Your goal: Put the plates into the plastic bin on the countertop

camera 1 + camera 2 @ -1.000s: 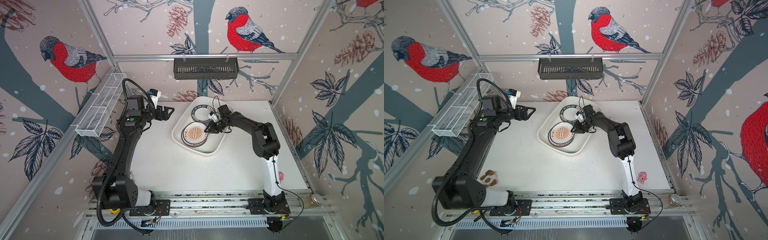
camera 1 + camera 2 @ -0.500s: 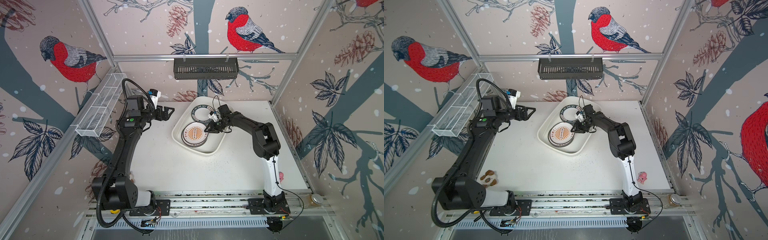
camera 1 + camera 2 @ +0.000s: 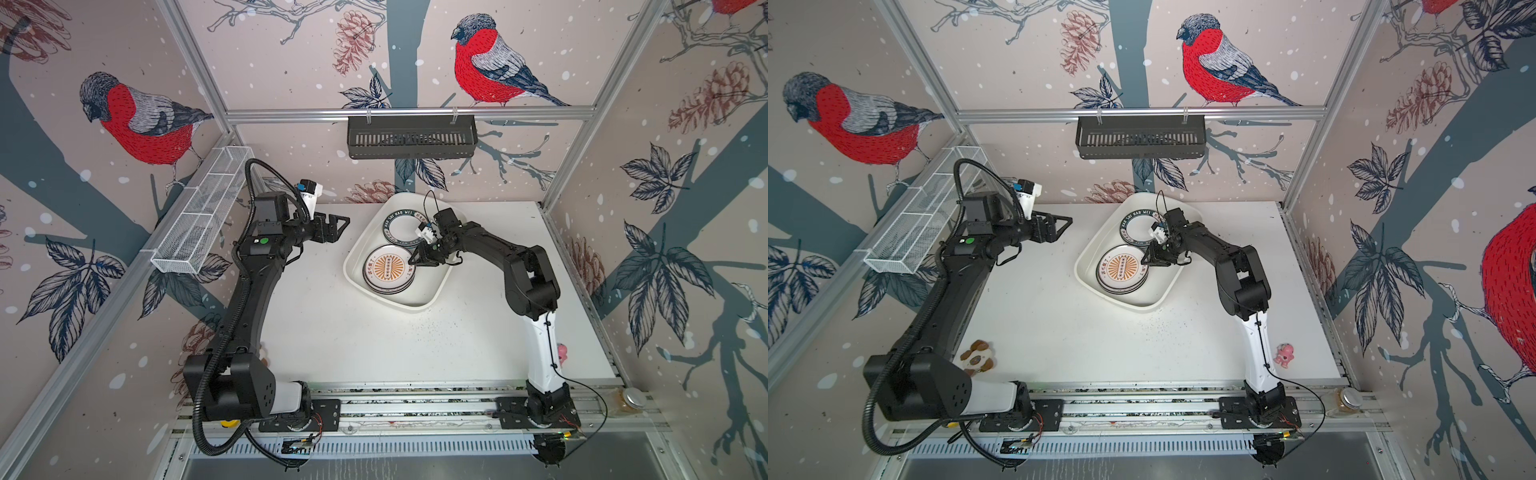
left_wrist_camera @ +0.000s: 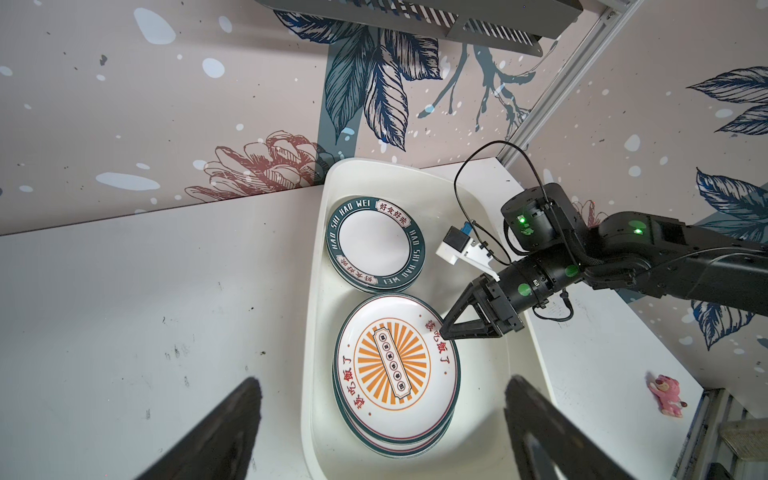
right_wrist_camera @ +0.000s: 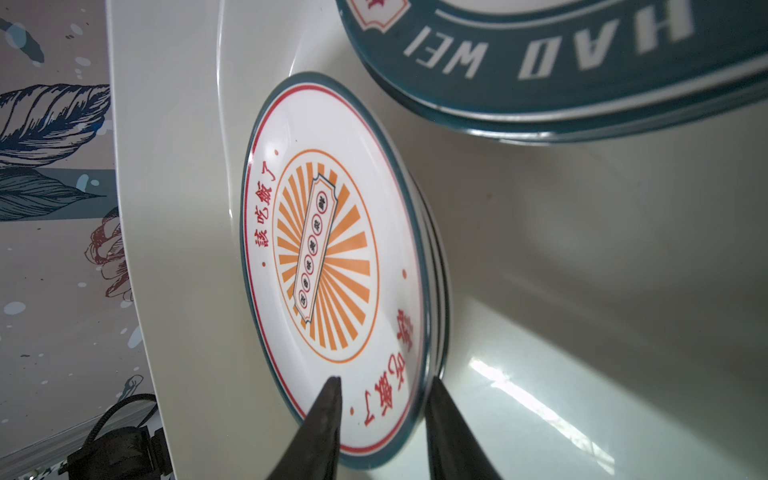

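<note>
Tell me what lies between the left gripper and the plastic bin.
Nothing: in a top view, only a strip of bare countertop separates the open left gripper from the plastic bin.

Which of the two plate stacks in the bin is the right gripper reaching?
The sunburst stack, at the front of the bin; the right gripper straddles its top plate's rim. The green-banded stack lies behind it, untouched.

Green-banded plate (image 4: 374,245): "HAO SHI HAO WEI", "好食好味"; sunburst plate (image 4: 392,365) rim: red "該吃飯了"
</note>
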